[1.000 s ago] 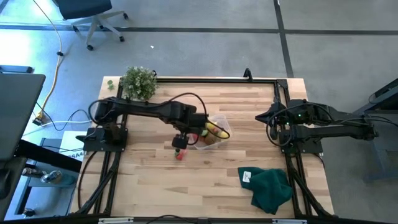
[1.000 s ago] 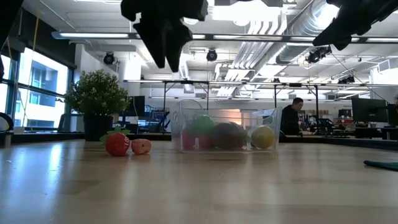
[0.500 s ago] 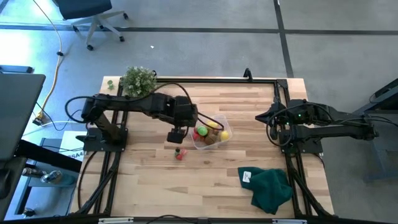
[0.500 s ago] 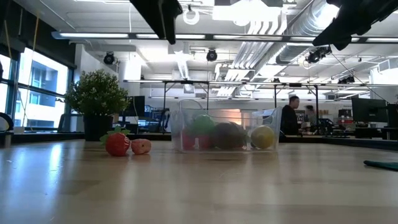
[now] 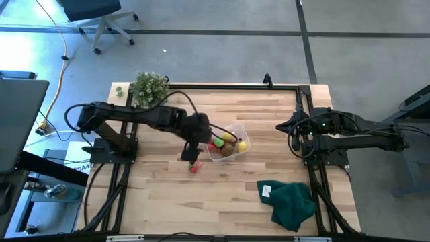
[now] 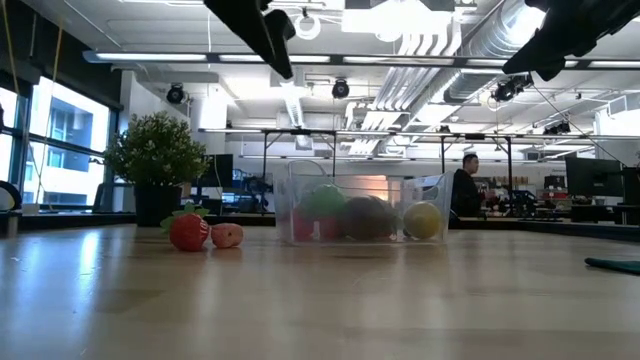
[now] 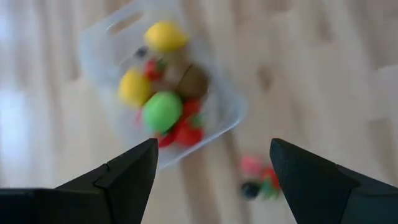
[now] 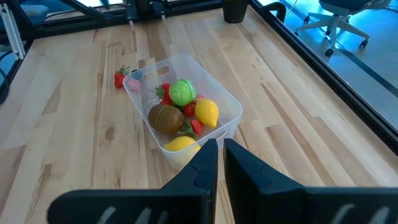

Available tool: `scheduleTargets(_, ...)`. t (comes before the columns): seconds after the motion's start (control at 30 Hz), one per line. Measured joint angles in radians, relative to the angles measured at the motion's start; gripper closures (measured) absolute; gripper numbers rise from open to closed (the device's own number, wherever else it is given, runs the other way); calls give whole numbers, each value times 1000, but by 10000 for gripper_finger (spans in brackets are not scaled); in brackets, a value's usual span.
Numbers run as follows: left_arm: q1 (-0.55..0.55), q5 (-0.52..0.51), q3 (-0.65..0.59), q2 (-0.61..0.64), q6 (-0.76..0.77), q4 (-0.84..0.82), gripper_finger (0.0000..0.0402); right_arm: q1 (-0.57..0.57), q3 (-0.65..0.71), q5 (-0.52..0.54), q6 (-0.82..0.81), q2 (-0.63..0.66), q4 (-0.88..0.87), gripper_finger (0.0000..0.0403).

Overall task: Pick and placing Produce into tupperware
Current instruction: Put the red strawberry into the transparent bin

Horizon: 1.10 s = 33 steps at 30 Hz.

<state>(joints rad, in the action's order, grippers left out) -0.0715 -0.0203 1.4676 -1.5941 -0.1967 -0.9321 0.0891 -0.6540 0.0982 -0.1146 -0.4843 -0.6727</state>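
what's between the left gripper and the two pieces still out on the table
Nothing visible. The left gripper hangs open above the table, and the red strawberry and the small pink piece lie side by side on bare wood just outside the tupperware. The tub stands beside them, not over them.

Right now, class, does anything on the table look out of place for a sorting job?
Yes. Two small pieces of produce, a red strawberry and a pinkish piece, lie on the wooden table outside the tupperware, on its potted plant side. The left claw hangs open above them.
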Motion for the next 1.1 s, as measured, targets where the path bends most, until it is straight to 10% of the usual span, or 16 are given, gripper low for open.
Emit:
scheduleTargets(0.6, 1, 321, -370, 250, -87, 378, 101, 0, 0, 0, 0, 0, 0, 384)
scheduleTargets(1.1, -17, 346, -436, 272, -121, 419, 101, 0, 0, 0, 0, 0, 0, 384)
